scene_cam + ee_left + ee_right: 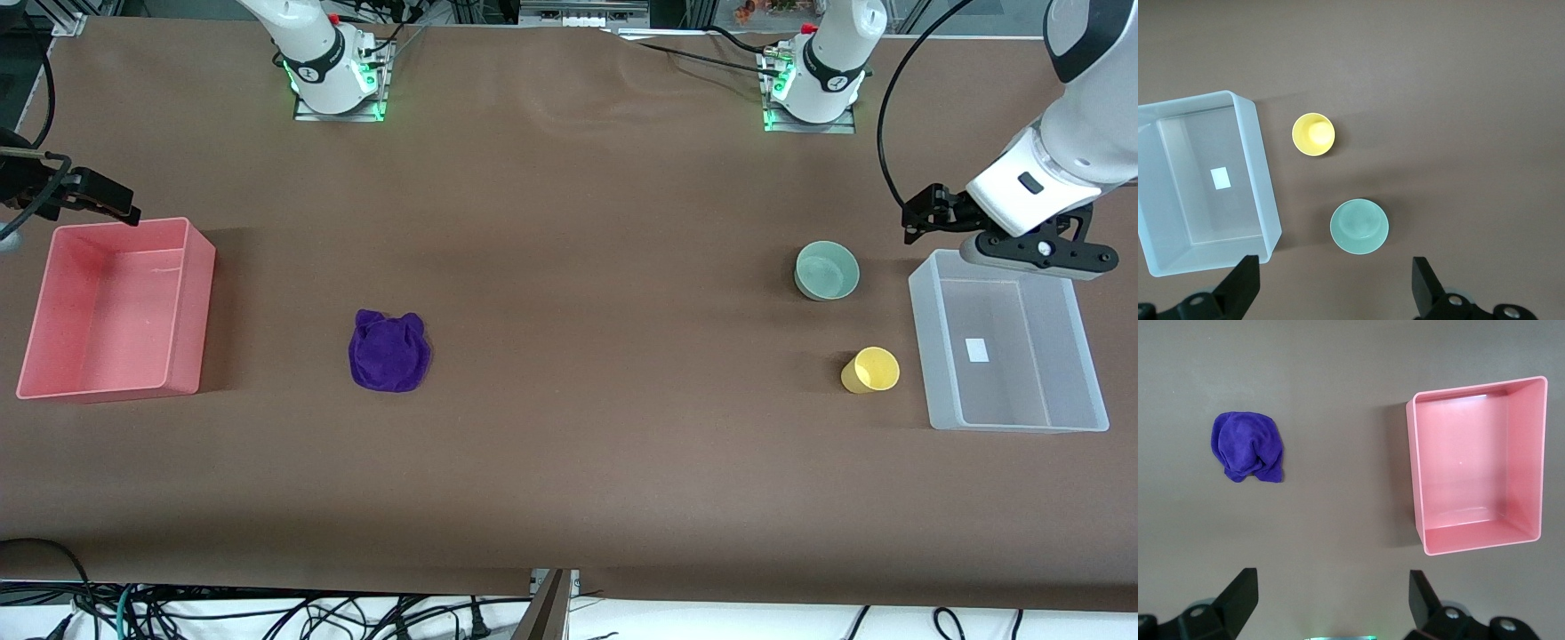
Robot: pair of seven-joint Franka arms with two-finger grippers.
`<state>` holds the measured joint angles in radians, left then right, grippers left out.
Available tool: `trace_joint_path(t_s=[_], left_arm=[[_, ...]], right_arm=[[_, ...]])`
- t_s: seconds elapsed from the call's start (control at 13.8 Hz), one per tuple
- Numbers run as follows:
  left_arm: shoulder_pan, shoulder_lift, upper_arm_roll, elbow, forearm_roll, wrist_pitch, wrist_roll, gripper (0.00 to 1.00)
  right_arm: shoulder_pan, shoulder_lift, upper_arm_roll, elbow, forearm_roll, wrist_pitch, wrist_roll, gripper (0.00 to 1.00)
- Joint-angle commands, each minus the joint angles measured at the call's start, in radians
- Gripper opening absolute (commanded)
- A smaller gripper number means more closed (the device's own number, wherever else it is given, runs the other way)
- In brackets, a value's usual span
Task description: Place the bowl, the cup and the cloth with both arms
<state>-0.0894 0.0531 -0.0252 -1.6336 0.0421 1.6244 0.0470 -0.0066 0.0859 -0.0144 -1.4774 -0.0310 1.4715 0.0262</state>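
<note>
- The left gripper (925, 216) hangs in the air over the table at the left arm's end, by the clear bin's (929, 356) rim on the side away from the front camera; its jaws stand wide apart and hold nothing.
- The bowl (827, 270) sits upright on the table just beside that bin, and the cup (870, 370) stands nearer to the front camera than the bowl.
- The right gripper (111, 203) hangs over the corner of the pink bin (191, 311); its jaws are spread too, with nothing between them.
- The cloth (389, 350), a rounded bunch with no clear long axis, lies well apart from the pink bin, toward the table's middle (so the right arm looks the nearer one for it).
- The left wrist view shows the bowl (1359, 226) closer to the fingers (1245, 283) than the cup (1313, 134), so I judge the bowl the likelier first pick.
- Both bins look empty; nothing is placed yet.
</note>
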Motion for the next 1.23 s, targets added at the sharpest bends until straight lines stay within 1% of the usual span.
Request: trace_joint_path(t_s=[0.0,0.8,0.94,1.09,1.16], left_arm=[[-0.015,0.022,0.011,0.044,0.004,-0.032,-0.001,1.00],[-0.013,0.024,0.013,0.040,0.001,-0.041,0.002,1.00],[-0.010,0.024,0.014,0.035,-0.010,-0.093,0.013,1.00],[-0.012,0.042,0.013,0.026,-0.010,-0.159,0.078,1.00],[-0.010,0.050,0.013,0.021,-0.010,-0.164,0.105,1.00]], right_arm=[[-0.001,0.005,-0.001,0.017,0.016,-0.008,0.000,1.00],[0.005,0.006,0.005,0.017,0.008,-0.002,0.009,1.00],[0.004,0.006,0.005,0.017,0.011,0.001,0.008,1.00],[0.005,0.006,0.005,0.017,0.013,0.003,0.018,1.00],[0.002,0.006,0.005,0.015,0.016,0.003,0.023,1.00]])
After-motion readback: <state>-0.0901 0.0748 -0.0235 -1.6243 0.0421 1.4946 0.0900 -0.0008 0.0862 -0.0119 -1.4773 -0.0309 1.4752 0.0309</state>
